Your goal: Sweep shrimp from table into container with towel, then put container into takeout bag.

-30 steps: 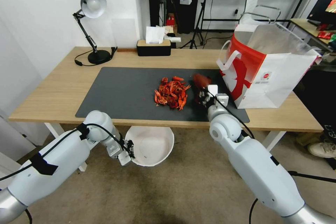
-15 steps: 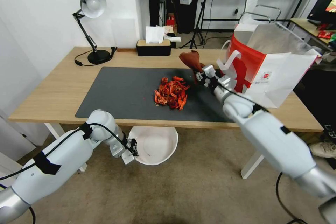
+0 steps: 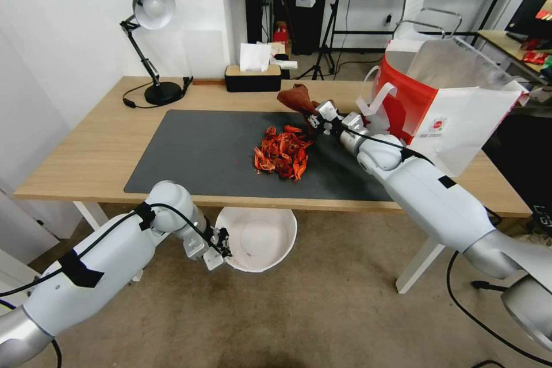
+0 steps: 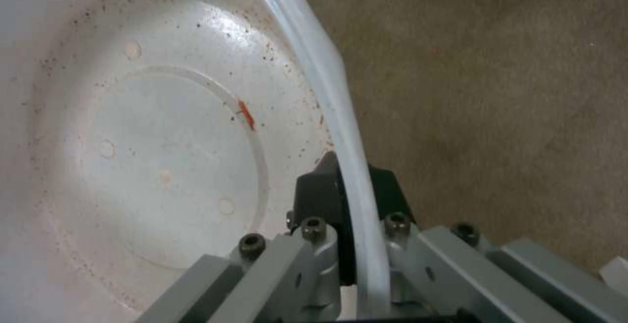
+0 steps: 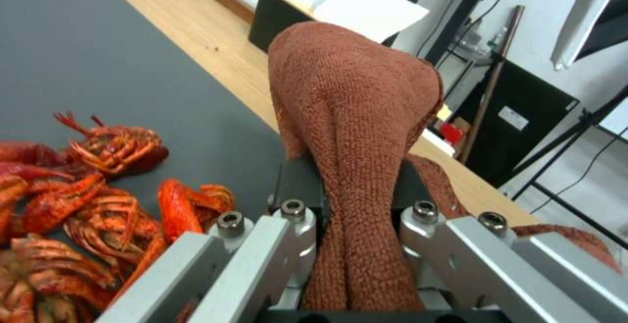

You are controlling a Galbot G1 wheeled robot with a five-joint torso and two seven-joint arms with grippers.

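While the towel [image 3: 294, 99] is pinched in the right pincer [image 3: 315, 119], shrimp [image 3: 282, 152] lie just below on the surface [image 3: 86, 149]. Bowl [image 3: 261, 238] rim is clamped by the left pincer [image 3: 221, 244], beneath the edge. Risk: bowl misaligned, shrimp swept onto floor.

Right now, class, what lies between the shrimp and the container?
Head view: bare grey mat, then the table edge; the container hangs below the shrimp.
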